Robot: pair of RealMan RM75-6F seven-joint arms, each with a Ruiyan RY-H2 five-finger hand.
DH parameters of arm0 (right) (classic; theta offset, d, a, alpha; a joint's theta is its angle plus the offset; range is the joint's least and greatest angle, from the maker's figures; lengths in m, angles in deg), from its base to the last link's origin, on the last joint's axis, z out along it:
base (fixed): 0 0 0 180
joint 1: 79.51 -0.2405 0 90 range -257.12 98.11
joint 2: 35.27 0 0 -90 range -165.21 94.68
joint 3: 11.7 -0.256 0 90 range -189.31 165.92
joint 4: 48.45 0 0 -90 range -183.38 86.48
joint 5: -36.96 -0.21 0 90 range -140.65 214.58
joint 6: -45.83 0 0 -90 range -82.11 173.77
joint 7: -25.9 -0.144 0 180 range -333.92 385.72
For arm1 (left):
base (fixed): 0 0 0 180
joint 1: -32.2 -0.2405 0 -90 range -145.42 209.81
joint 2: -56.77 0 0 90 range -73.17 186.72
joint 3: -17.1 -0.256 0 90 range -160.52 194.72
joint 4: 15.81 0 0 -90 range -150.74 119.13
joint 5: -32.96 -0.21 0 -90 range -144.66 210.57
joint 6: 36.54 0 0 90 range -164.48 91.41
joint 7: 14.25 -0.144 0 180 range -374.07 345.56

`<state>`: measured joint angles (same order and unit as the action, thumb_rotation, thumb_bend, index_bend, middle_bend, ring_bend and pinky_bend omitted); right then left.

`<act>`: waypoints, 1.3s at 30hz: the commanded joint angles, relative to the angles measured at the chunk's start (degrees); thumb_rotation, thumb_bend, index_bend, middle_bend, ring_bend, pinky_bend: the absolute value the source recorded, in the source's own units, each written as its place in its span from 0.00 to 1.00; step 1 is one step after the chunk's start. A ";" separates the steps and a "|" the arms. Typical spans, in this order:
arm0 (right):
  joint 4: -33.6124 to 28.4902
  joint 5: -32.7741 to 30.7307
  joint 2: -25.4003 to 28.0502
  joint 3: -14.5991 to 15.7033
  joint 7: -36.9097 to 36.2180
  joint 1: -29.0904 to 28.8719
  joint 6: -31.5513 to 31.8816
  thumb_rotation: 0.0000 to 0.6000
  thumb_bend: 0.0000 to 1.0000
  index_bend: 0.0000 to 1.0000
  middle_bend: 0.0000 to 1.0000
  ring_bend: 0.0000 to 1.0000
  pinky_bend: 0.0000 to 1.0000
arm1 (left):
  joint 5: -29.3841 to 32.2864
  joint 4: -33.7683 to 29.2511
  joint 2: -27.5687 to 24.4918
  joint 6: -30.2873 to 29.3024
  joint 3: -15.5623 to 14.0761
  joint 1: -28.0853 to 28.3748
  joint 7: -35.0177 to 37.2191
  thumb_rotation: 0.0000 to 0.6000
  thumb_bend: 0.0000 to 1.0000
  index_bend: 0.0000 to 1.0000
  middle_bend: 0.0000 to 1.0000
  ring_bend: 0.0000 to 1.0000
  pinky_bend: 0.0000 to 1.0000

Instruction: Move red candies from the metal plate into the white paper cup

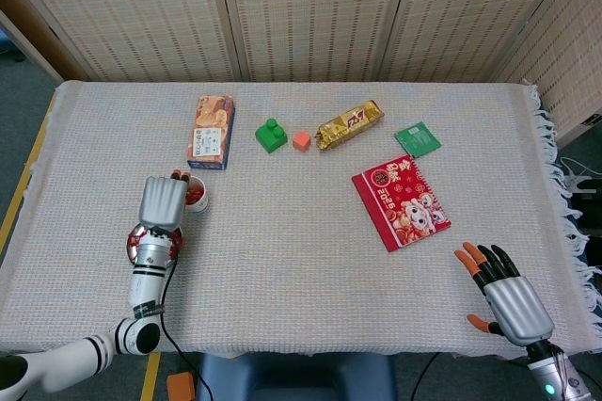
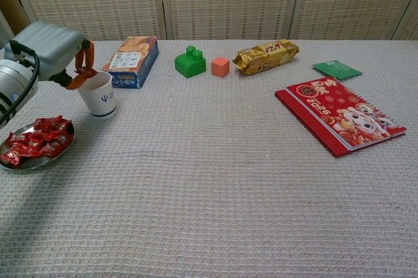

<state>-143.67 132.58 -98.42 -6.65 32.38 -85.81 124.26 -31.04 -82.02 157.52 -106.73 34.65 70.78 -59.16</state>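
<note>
The red candies (image 2: 34, 136), small pieces in crinkled shiny red wrappers, lie heaped on the metal plate (image 2: 46, 158) near the left edge of the table (image 2: 215, 186). Just beyond the plate stands the white paper cup (image 2: 98, 94), upright, with a small blue mark printed on its side that is too small to read; the head view shows red candy already inside it. The left hand (image 2: 53, 47) hangs above the cup's near rim with its orange-tipped fingers (image 2: 81, 69) curled down toward the opening; a red candy is pinched between the fingertips. Behind the cup lies an orange and blue snack box (image 2: 131, 61) with print too fine to read. Further along the table sit a green toy block (image 2: 189, 61), a small orange cube (image 2: 220, 66) and a gold snack packet (image 2: 266, 55) with red lettering. A green sachet (image 2: 336, 69) lies near a red booklet (image 2: 338, 115) marked 2026. The right hand (image 1: 500, 292) hovers above the table's near right corner, fingers spread, holding nothing.
</note>
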 commanded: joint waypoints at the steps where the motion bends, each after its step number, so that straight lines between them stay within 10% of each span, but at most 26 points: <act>1: -0.02 0.03 -0.09 0.04 0.14 -0.02 -0.08 1.00 0.06 0.00 0.00 0.00 0.00 | 0.90 0.85 0.78 0.95 -0.37 0.52 -0.20 1.00 0.41 0.35 0.37 0.86 1.00; 22: -0.03 0.91 0.60 0.24 -1.28 0.28 1.05 1.00 0.06 0.00 0.00 0.00 0.00 | -2.31 -16.67 -13.16 -2.56 -10.23 -9.87 9.04 1.00 0.39 0.14 0.22 0.86 1.00; 39: -0.08 1.24 0.58 0.60 -0.92 0.11 0.40 1.00 0.06 0.00 0.00 0.00 0.00 | -0.98 -9.22 -10.29 2.12 -13.50 -10.52 7.35 1.00 0.38 0.13 0.17 0.85 1.00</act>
<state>-143.75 133.87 -97.86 -6.04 31.44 -85.73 124.64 -31.39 -93.18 145.67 -104.64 21.37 59.72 -50.31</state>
